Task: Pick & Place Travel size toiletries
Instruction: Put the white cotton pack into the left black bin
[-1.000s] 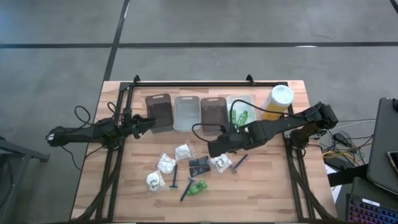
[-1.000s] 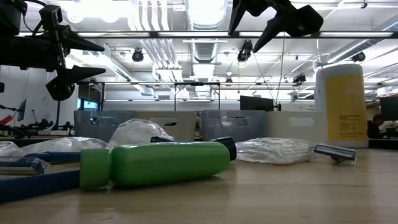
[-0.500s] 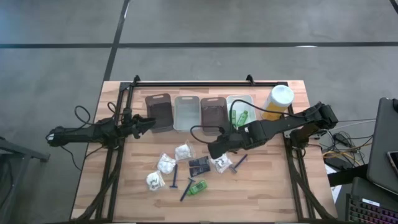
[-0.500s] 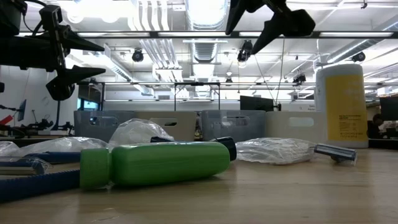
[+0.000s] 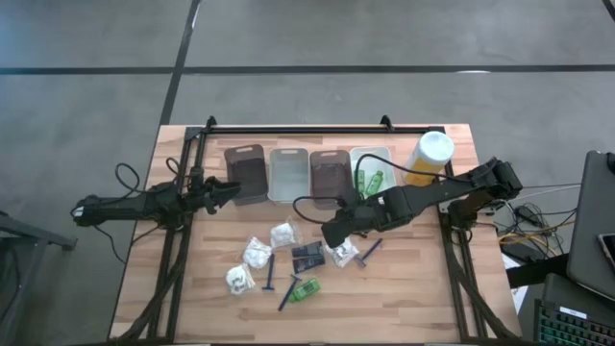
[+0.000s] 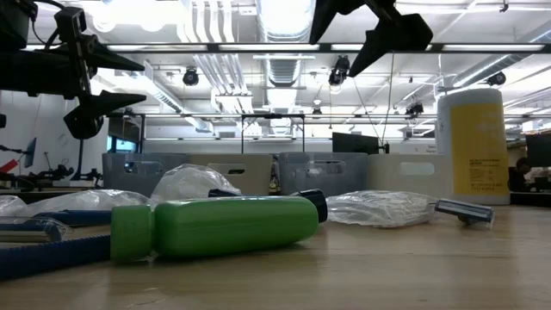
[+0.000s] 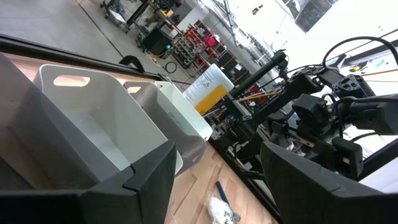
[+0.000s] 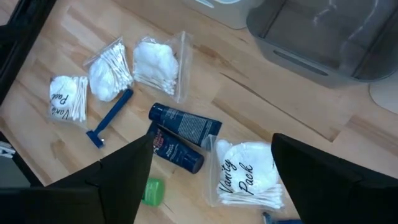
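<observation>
The toiletries lie loose on the wood. White bundles (image 5: 282,234) (image 5: 256,253) (image 5: 238,280) (image 5: 341,252), two dark tubes (image 5: 307,255) (image 8: 180,134), blue razors (image 5: 270,272) (image 5: 368,252) and a green bottle (image 5: 306,288) (image 6: 215,228) all rest on their sides. More green bottles (image 5: 373,180) lie in the right-hand clear bin. My right gripper (image 5: 332,231) (image 8: 212,149) hangs open above the tubes and the nearest white bundle (image 8: 245,174), well clear of the table in the low view (image 6: 370,26). My left gripper (image 5: 235,188) (image 7: 217,168) waits open beside the leftmost brown bin.
Four bins stand in a row at the far side: brown (image 5: 246,173), clear (image 5: 289,173), brown (image 5: 328,171), clear (image 5: 384,154). A tall yellow canister (image 5: 428,157) (image 6: 471,146) with a white lid stands to their right. Bare wood lies toward the near edge (image 5: 384,308).
My right gripper has crept a little toward the table's left above the items and has stayed open. Nothing on the table has moved.
</observation>
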Controlling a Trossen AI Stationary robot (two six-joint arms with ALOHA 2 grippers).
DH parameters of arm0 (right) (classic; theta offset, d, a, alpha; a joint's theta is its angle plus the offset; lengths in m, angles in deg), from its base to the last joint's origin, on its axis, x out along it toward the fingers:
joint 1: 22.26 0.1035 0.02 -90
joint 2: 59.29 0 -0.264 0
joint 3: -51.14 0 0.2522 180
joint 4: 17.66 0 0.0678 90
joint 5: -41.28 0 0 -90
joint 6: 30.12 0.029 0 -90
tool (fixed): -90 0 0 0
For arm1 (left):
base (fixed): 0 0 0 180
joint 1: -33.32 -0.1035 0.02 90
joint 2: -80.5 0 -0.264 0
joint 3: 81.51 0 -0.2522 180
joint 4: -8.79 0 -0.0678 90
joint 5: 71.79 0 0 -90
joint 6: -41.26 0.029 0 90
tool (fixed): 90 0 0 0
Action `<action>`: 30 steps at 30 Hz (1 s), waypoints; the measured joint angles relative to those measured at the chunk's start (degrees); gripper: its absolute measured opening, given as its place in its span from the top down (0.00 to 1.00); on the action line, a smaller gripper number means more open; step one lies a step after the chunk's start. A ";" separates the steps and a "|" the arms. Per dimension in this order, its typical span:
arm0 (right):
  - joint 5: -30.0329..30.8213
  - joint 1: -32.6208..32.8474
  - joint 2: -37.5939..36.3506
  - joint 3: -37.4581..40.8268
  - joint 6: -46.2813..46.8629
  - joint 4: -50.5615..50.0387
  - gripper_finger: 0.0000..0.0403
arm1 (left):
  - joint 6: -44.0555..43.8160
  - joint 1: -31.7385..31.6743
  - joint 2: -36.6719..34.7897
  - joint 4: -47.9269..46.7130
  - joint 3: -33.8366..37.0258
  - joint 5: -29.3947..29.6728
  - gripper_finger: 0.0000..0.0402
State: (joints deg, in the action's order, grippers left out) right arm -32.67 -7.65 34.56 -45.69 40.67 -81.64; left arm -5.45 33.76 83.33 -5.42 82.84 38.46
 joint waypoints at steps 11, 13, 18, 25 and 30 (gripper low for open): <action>5.99 -2.82 0.02 0.00 -28.31 2.97 0.10 | 0.00 0.01 0.00 -0.01 0.00 0.00 0.41; 6.49 -3.77 0.01 0.00 -34.41 4.94 0.10 | 0.00 0.01 0.00 -0.01 0.00 0.00 0.41; 6.19 -4.46 0.02 0.00 -37.88 7.95 0.10 | 0.04 0.02 0.00 0.00 0.00 0.09 0.41; 5.86 -5.85 0.01 0.00 -33.44 11.06 0.10 | -19.21 0.00 0.00 0.53 0.01 1.86 0.41; 6.23 -6.14 0.02 0.00 -24.09 14.70 0.10 | -32.94 0.00 0.14 0.59 0.02 1.29 0.41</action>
State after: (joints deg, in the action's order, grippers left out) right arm -26.44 -13.79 34.58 -45.69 16.57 -66.94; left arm -38.39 33.76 83.46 -4.83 82.86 39.75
